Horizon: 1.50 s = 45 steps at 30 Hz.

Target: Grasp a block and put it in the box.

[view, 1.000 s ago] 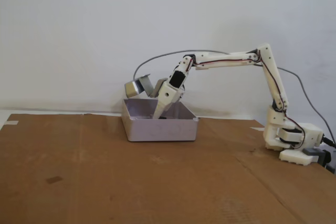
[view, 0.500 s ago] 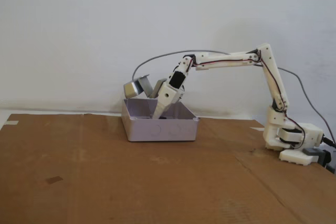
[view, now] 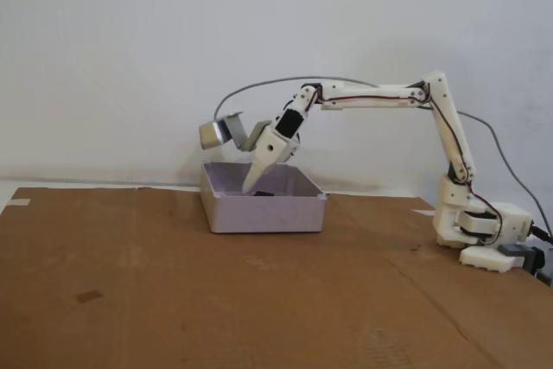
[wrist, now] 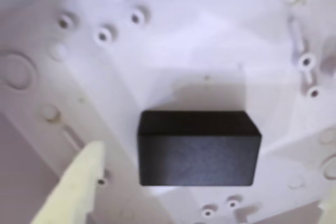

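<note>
My fingers [wrist: 79,182] are spread and released; the black block [wrist: 198,149] lies at frame centre on the box [wrist: 173,35] floor.

- Arm [view: 380,97]: base at right in the fixed view, forearm reaching level leftward, wrist bent steeply down.
- Tool [view: 251,186]: fingers [wrist: 73,187] spread apart, holding nothing.

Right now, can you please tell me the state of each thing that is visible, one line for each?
block: lying flat on the box floor, free of both fingers.
box: upright on the cardboard, the block inside.
gripper: open, above the block, one finger on each side of it.
arm: stretched out over the box, gripper pointing down.
</note>
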{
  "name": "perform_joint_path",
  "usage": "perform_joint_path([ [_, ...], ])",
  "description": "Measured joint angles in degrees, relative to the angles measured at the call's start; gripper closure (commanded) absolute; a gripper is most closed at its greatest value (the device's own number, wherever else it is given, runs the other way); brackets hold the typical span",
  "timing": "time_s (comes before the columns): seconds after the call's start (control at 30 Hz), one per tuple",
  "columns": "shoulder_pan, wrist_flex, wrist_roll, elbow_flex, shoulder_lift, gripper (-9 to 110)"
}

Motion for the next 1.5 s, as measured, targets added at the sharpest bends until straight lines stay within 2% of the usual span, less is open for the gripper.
perform_joint_path([
  [1.0,-4.31,0.0,0.0,-22.15,0.0,52],
  [1.23,-6.42,0.0,0.0,-23.2,0.0,52],
  [1.33,-7.56,0.0,0.0,-24.17,0.0,58],
  [1.5,-8.96,0.0,0.0,-25.14,0.0,81],
])
